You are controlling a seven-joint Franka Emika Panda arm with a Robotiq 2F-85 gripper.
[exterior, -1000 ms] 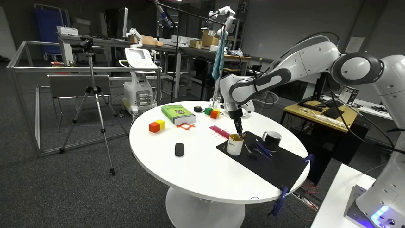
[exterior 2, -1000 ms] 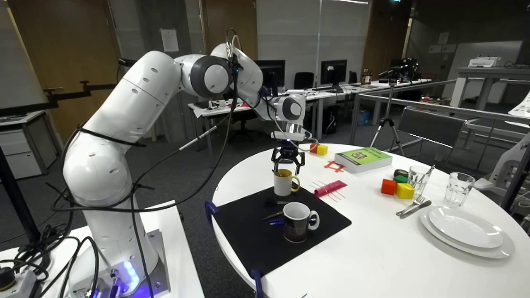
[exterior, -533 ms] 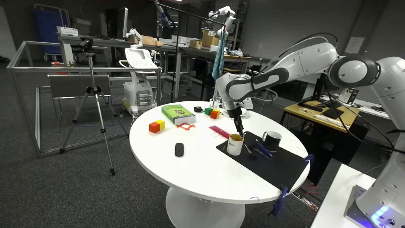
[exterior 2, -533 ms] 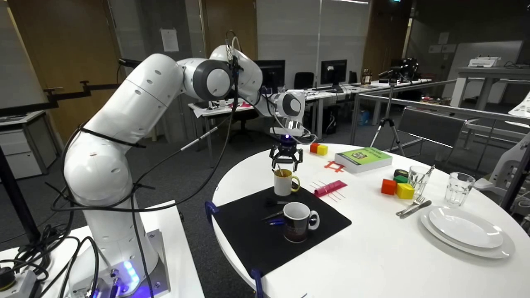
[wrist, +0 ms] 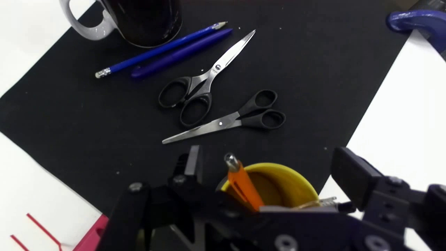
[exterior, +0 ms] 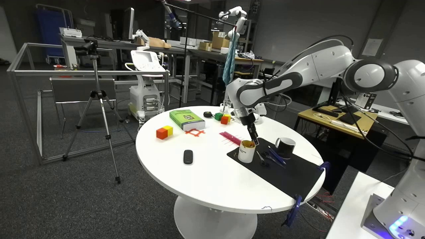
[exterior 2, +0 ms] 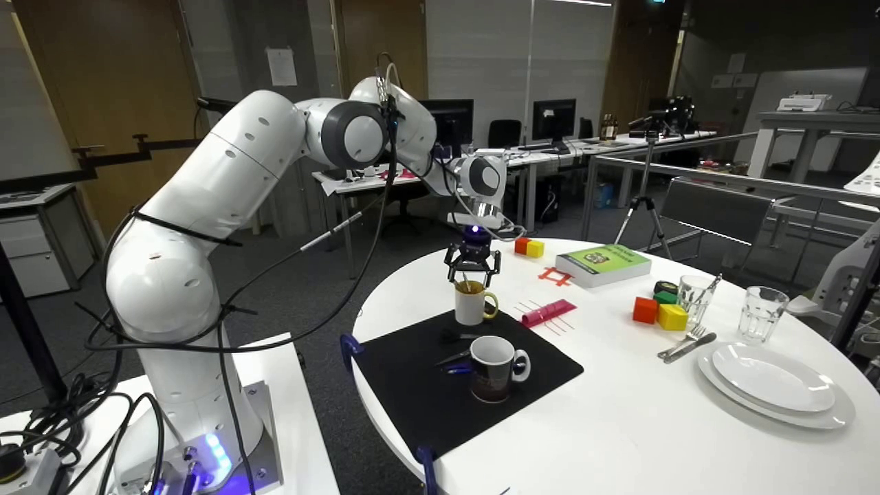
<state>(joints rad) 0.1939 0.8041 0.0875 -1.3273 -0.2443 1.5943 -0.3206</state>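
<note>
My gripper, fingers spread wide and empty, appears, depth being unclear, to bracket the orange pen leaning in the yellow-lined mug.

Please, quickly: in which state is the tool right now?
Tool: open, holding nothing, close to the yellow-lined mug.

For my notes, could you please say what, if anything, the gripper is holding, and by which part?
Nothing is held: the gripper stands open at the white mug, jaws apart, not closed on the orange pen.
</note>
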